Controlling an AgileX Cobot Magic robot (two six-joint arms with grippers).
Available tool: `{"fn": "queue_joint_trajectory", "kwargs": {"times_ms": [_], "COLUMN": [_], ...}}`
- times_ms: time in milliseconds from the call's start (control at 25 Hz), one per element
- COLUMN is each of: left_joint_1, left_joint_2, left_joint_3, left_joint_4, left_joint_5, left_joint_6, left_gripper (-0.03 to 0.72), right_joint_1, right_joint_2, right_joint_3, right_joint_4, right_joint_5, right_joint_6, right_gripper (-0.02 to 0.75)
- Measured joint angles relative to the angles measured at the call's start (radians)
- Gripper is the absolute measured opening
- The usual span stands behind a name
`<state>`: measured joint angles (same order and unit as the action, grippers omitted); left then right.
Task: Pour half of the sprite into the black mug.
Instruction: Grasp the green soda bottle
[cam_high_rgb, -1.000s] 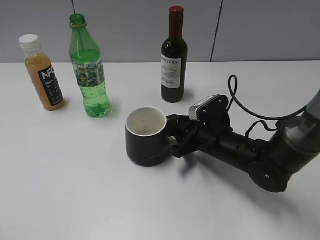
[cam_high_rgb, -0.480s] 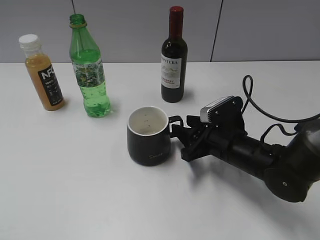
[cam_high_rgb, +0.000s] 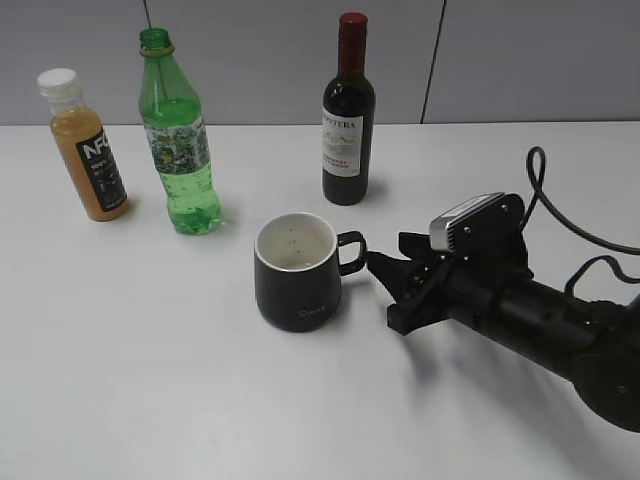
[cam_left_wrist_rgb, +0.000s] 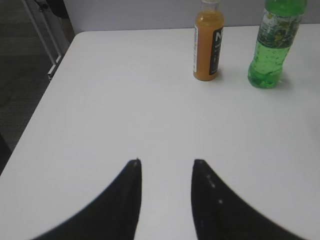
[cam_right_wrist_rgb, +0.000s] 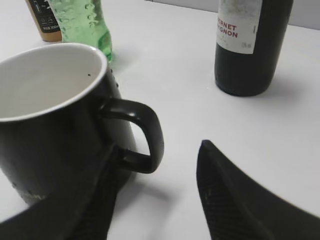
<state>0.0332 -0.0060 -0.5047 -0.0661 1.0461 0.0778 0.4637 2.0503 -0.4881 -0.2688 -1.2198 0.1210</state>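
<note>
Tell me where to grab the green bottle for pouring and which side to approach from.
Grip the green bottle around its labelled middle, where the body is straight; the neck is narrow and still capped. It stands upright, so come in level. The left tool, open and empty, probably suits best: approach from the front, since the juice bottle stands close on its left.

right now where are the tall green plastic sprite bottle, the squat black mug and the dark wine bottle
tall green plastic sprite bottle (cam_high_rgb: 178, 150), exterior view, on its label
squat black mug (cam_high_rgb: 296, 290), exterior view, on its outer wall
dark wine bottle with red top (cam_high_rgb: 347, 130), exterior view, on its label
</note>
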Motion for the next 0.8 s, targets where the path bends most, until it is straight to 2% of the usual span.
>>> {"fn": "queue_joint_trajectory", "kwargs": {"times_ms": [160,280,480,640,800], "left_joint_1": [0.000,0.000,0.000,0.000,0.000], "left_joint_2": [0.000,0.000,0.000,0.000,0.000], "left_joint_3": [0.000,0.000,0.000,0.000,0.000], "left_joint_4": [0.000,0.000,0.000,0.000,0.000], "left_joint_5": [0.000,0.000,0.000,0.000,0.000], "left_joint_6": [0.000,0.000,0.000,0.000,0.000], "left_gripper": [0.268,0.268,0.268,0.268,0.268], "right_joint_1": [0.000,0.000,-0.008,-0.051,-0.116], "right_joint_2": [-0.070,-0.137,-0.219,-0.248,-0.276], "right_joint_3": [0.057,0.093,0.114,0.113,0.078], "right_joint_4": [0.067,0.176,0.359,0.422,0.498], "right_joint_5": [0.000,0.000,0.000,0.000,0.036], "right_joint_6": [-0.024,-0.051,-0.165,-0.210,-0.241], "right_gripper": [0.387,0.403,0.496,0.533,0.535]}}
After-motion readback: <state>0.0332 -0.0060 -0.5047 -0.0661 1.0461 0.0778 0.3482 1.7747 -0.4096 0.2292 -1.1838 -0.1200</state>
